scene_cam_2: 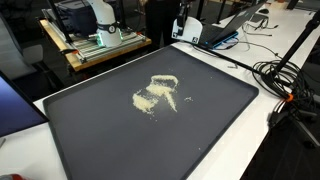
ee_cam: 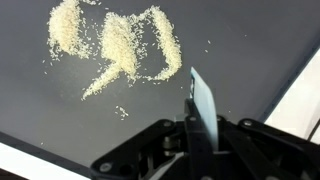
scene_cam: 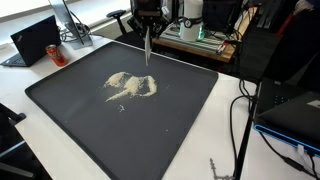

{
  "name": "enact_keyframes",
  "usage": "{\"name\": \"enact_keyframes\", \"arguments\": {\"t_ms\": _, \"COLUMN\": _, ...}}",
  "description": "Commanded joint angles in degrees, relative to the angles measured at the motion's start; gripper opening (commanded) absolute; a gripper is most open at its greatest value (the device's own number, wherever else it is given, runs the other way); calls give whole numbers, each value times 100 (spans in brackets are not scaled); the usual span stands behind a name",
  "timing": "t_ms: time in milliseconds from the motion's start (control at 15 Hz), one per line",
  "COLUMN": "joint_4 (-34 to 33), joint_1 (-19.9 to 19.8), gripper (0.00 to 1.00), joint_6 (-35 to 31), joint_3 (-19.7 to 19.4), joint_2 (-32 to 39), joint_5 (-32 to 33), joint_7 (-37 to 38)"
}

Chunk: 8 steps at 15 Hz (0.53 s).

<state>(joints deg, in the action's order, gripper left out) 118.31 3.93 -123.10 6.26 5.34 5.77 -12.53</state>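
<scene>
Claw above a black mat with scattered grains
In an exterior view the claw hangs over the mat's far edge, clamped on a thin blade that points straight down, its tip well above the mat and short of the pale grains smeared around the mat's middle. The mat lies on a white desk; a laptop sits beyond one corner, and cables trail along the opposite side.
</scene>
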Motion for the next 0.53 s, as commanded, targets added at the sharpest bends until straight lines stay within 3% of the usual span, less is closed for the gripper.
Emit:
{"name": "enact_keyframes", "arguments": {"t_ms": 0, "joint_4": 182, "joint_1": -226, "gripper": 1, "joint_6": -35, "joint_3": -180, "joint_2": -327, "joint_5": -747, "joint_7": -638}}
{"name": "enact_keyframes", "arguments": {"t_ms": 467, "joint_4": 219, "joint_1": -559, "gripper": 1, "joint_6": -44, "joint_3": -591, "joint_2": -537, "joint_5": -1627, "joint_7": -1235}}
